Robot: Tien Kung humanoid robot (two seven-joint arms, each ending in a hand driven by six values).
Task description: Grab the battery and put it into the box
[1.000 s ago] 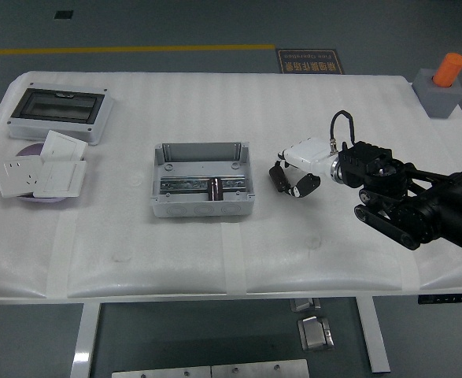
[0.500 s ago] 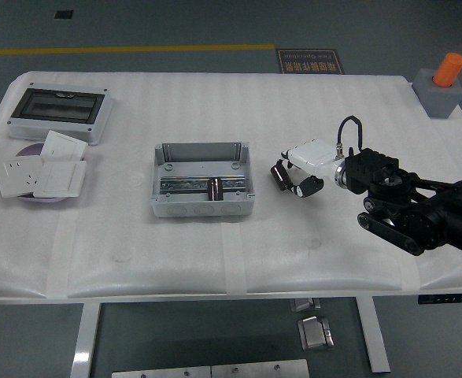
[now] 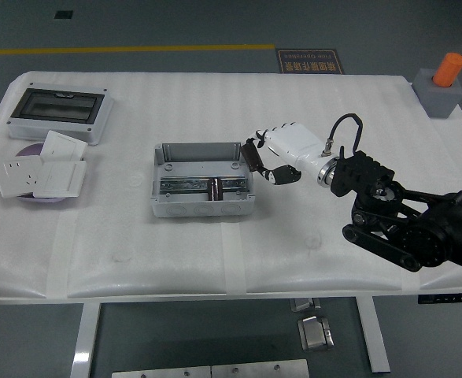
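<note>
An open grey box (image 3: 201, 150) sits at the table's middle, and one dark battery (image 3: 215, 187) lies inside it on the metal rail. My right hand (image 3: 268, 162), white with black fingertips, reaches in from the right. It is shut on a second dark battery (image 3: 253, 157). That battery hangs upright just outside the box's right wall, above the table. The left arm does not show.
A grey enclosure with a dark clear lid (image 3: 57, 113) stands at the far left. Below it white socket plates (image 3: 38, 173) lie on a purple disc. A grey block with an orange cylinder (image 3: 443, 83) stands at the far right corner.
My right hand has moved left and slightly up with the battery, from about a hand's width right of the box to its right wall.
</note>
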